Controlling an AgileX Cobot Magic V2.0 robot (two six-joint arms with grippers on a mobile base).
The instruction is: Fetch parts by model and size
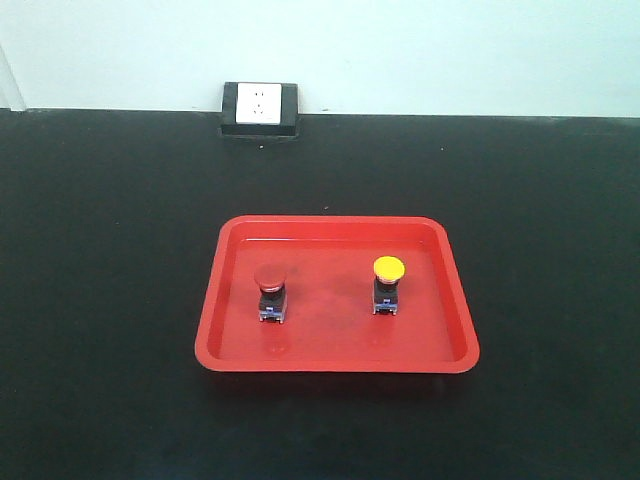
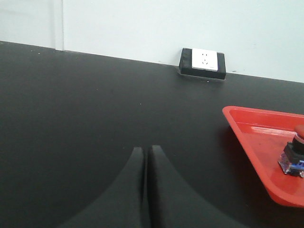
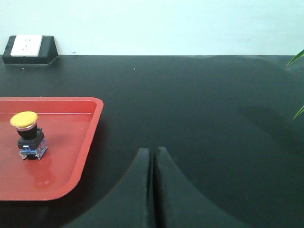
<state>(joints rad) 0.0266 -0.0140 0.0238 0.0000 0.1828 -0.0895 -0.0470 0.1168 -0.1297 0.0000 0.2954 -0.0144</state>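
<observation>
Red button (image 1: pixel 270 291) and yellow button (image 1: pixel 388 283) both upright in red tray (image 1: pixel 336 360), frame centre; left claw (image 2: pixel 147 154) and right claw (image 3: pixel 153 156) closed, empty; fetching looks finished.

I count two mushroom-head push-button switches total: one red-capped switch with black body and bluish base (image 1: pixel 271 293), one yellow-capped switch with the same black body and bluish base (image 1: pixel 388 284). One shallow red plastic tray with rounded corners (image 1: pixel 335 362). One white wall socket in a black housing (image 1: pixel 260 107) at the back edge. One matte black tabletop (image 1: pixel 100 250). On the right wrist view I see one green plant, two leaf tips only (image 3: pixel 298 57). Two black grippers, one per wrist view: left gripper (image 2: pixel 147 153), right gripper (image 3: pixel 154 154).
</observation>
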